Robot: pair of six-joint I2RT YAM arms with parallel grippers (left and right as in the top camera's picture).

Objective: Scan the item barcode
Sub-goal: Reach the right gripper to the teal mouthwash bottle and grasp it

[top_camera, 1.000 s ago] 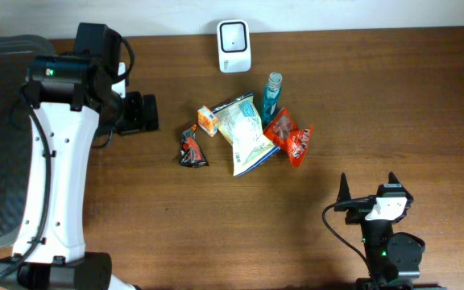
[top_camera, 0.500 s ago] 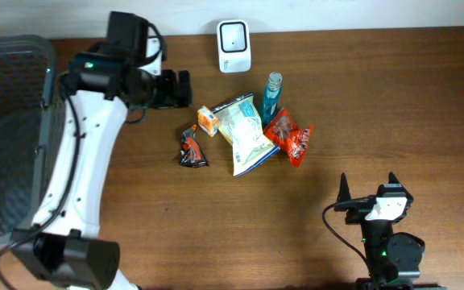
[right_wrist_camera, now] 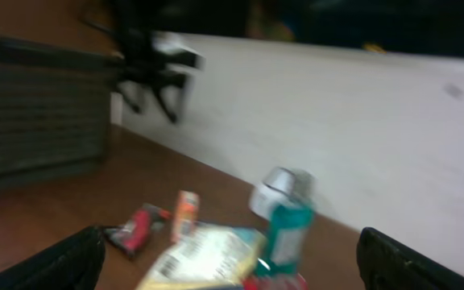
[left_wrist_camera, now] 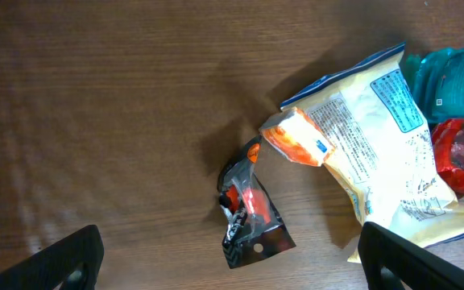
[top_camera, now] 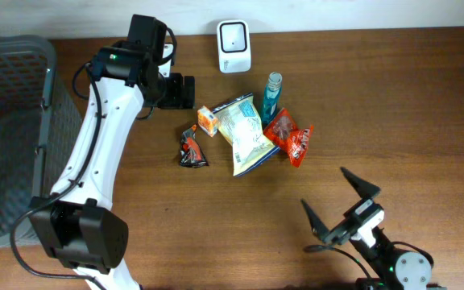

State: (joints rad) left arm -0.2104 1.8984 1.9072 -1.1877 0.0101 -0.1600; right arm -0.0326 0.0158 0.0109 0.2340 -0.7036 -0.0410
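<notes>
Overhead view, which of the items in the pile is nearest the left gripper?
The small orange box, at the pile's upper-left corner beside the white bag; the black-and-red packet lies farther from the left gripper.

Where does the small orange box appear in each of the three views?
Overhead: the small orange box is above centre, at the left edge of the pile.
Left wrist: right of centre, against the white bag.
Right wrist: lower left of centre, blurred.
Shared landmark: the blue bottle, to the box's right in every view.
</notes>
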